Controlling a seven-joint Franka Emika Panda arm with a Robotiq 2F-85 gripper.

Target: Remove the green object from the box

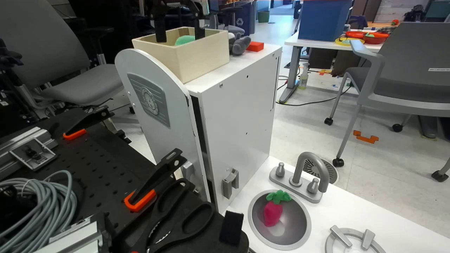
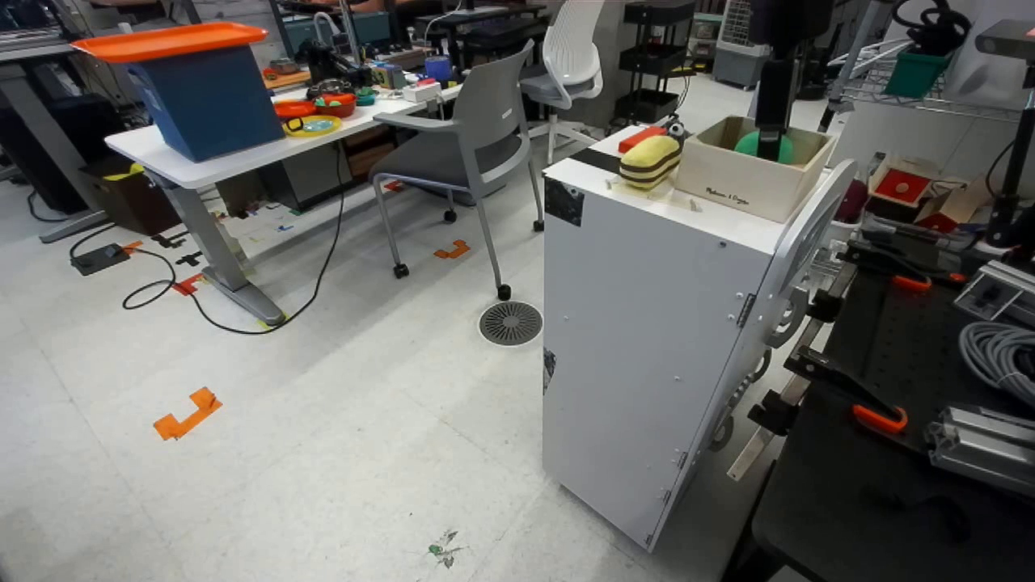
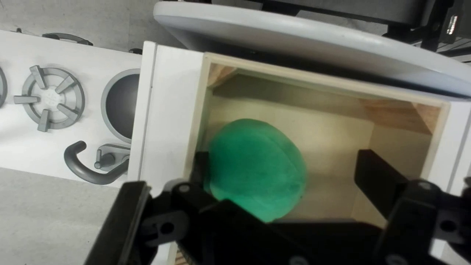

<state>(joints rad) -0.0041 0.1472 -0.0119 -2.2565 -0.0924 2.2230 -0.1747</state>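
The green object [image 3: 254,165] is a rounded lump resting in the pale wooden box [image 3: 323,80], near the wall on the left of the wrist view. In both exterior views the box [image 1: 205,52] sits on top of the white cabinet, and the lump [image 1: 184,40] shows partly inside it. Straddling the lump, my gripper [image 3: 283,161] is open, its fingers reaching down into the box. One finger lies close between lump and wall; contact cannot be told. A wide gap separates the opposite finger [image 3: 379,180] from the lump. In an exterior view a finger [image 2: 774,101] hides part of it.
A curved panel [image 1: 151,88] rises along one side of the box. Beside it on the cabinet [image 1: 239,105] lie a striped yellow plush [image 2: 649,162], a red block [image 1: 255,46] and a grey toy [image 1: 240,45]. Below, a pink lump [image 1: 272,213] with green leaves sits in the sink.
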